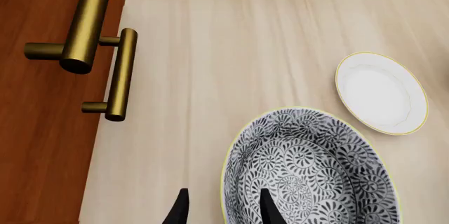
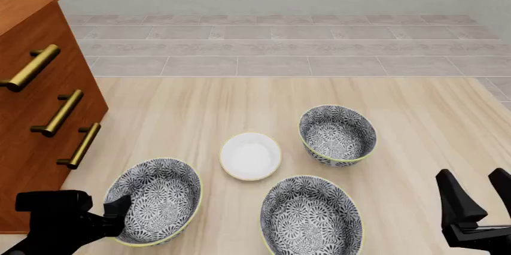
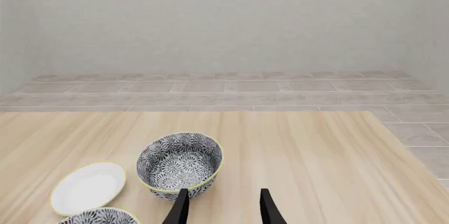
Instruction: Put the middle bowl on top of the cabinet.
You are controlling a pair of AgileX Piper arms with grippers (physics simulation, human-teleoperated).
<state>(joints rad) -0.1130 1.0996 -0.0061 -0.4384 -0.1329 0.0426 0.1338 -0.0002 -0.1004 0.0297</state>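
The middle bowl (image 2: 160,198), wide and grey-and-white floral with a thin yellow-green rim, sits at the table's front left, just right of the cabinet (image 2: 32,87). My left gripper (image 2: 119,210) is open and straddles the bowl's near-left rim. In the left wrist view (image 1: 223,192) one finger stands inside the bowl (image 1: 308,176) and the other outside it, over the table. The cabinet front with its brass handles (image 1: 119,74) is close beside. My right gripper (image 2: 473,176) hangs open and empty at the front right, apart from every bowl.
A small white dish (image 2: 250,156) lies mid-table. A second large patterned bowl (image 2: 312,219) sits at the front centre. A smaller, darker patterned bowl (image 2: 337,134) stands farther back right, also seen ahead of the right gripper (image 3: 179,163). A tiled floor lies beyond the table's far edge.
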